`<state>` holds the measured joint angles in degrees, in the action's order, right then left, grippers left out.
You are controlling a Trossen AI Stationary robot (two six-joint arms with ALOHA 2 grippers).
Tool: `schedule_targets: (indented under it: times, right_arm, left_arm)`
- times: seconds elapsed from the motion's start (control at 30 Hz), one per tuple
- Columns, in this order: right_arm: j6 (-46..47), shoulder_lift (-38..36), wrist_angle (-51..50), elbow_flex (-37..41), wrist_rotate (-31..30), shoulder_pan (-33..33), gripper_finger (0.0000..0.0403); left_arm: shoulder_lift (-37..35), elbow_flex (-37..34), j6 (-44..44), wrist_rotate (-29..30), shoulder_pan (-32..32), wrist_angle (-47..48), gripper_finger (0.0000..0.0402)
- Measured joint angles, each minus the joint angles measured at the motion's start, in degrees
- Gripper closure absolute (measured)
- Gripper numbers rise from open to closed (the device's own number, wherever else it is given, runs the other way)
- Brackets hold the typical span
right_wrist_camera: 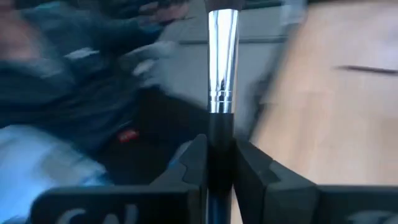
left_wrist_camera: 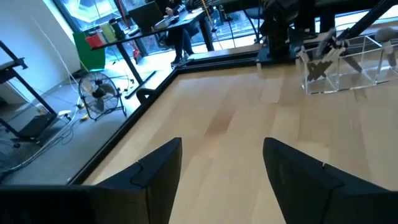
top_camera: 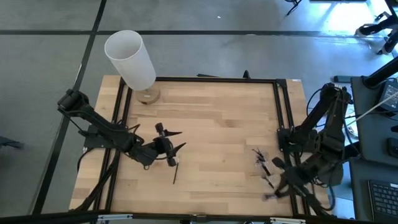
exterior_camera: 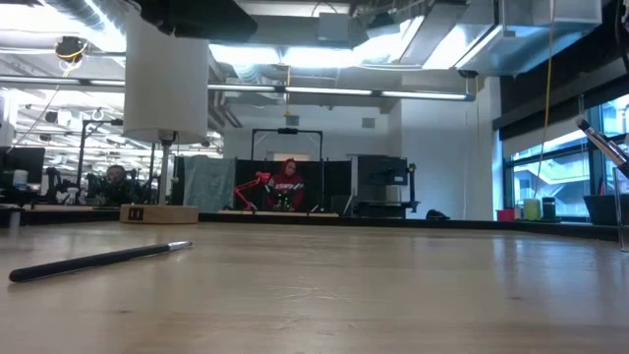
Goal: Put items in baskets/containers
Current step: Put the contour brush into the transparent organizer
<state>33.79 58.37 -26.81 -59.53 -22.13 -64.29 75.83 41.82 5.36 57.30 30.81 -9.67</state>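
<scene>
Right wrist view: my right gripper (right_wrist_camera: 220, 163) pinches a brush (right_wrist_camera: 221, 62); my left gripper (left_wrist_camera: 222, 171) gapes empty.

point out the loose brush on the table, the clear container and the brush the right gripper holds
loose brush (exterior_camera: 98, 260): low view, middle of its dark handle.
clear container (left_wrist_camera: 348, 65): left wrist view, its see-through front wall.
held brush (right_wrist_camera: 221, 62): right wrist view, its shiny metal ferrule above the right gripper (right_wrist_camera: 220, 163).
</scene>
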Motion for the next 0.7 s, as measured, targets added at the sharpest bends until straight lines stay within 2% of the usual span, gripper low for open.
schedule_targets:
  times: [0.03, 0.1, 0.37, 0.5, 0.7]
  right_arm:
    - [-0.6, 0.4, 0.0, -0.9, 2.0, -0.1, 0.0352]
    - [-0.8, 0.6, -2.3, -2.1, 2.0, -0.6, 0.0352]
    - [-1.1, 0.0, -7.2, -2.8, -5.7, -4.8, 0.0352]
    - [6.0, 0.4, -13.7, -2.8, -13.1, -8.7, 0.0352]
    - [23.7, 1.2, -20.6, 1.7, -25.4, -17.3, 0.0352]
  left_arm:
    - [0.0, 0.0, 0.0, 0.0, 0.0, 0.0, 0.0181]
    - [0.0, 0.0, 0.1, -0.2, 0.3, 0.0, 0.0182]
    - [0.0, 0.0, -0.1, 0.4, 0.3, 0.1, 0.0184]
    - [0.0, 0.0, 0.0, 0.8, 0.3, 0.5, 0.0183]
    - [0.0, 0.0, 1.9, 3.0, 0.2, 0.5, 0.0186]
